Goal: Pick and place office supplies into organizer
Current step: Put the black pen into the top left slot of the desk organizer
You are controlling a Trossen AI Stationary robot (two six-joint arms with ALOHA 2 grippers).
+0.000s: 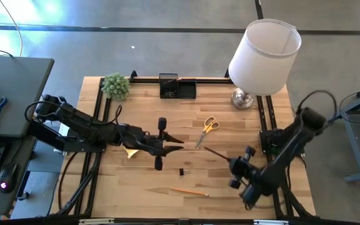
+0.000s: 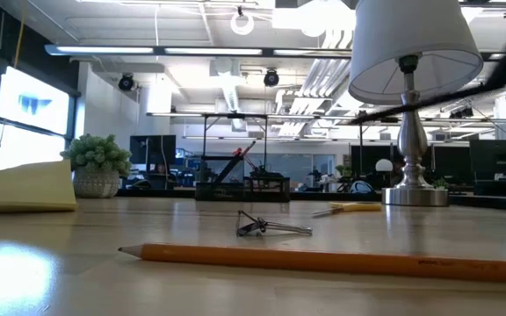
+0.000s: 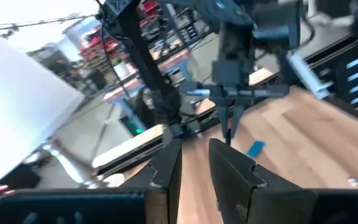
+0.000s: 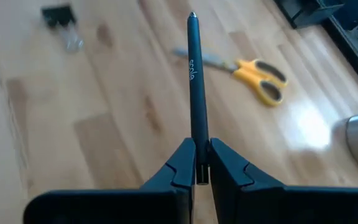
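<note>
Right wrist view gives you the clearest read: your right gripper [image 4: 197,163] is clamped on a black pen [image 4: 195,81], which sticks straight out ahead of the fingers. Beyond the pen tip lie the yellow-handled scissors [image 4: 253,71], with a black clip [image 4: 58,16] off to one side. From above, your left gripper [image 1: 175,144] hangs mid-table, jaws narrowly parted with nothing between them, the yellow sticky-note pad [image 1: 130,152] just behind it. The organizer [image 1: 177,87] stands well beyond both grippers at the far edge, and an orange pencil [image 1: 190,192] lies near the front edge.
</note>
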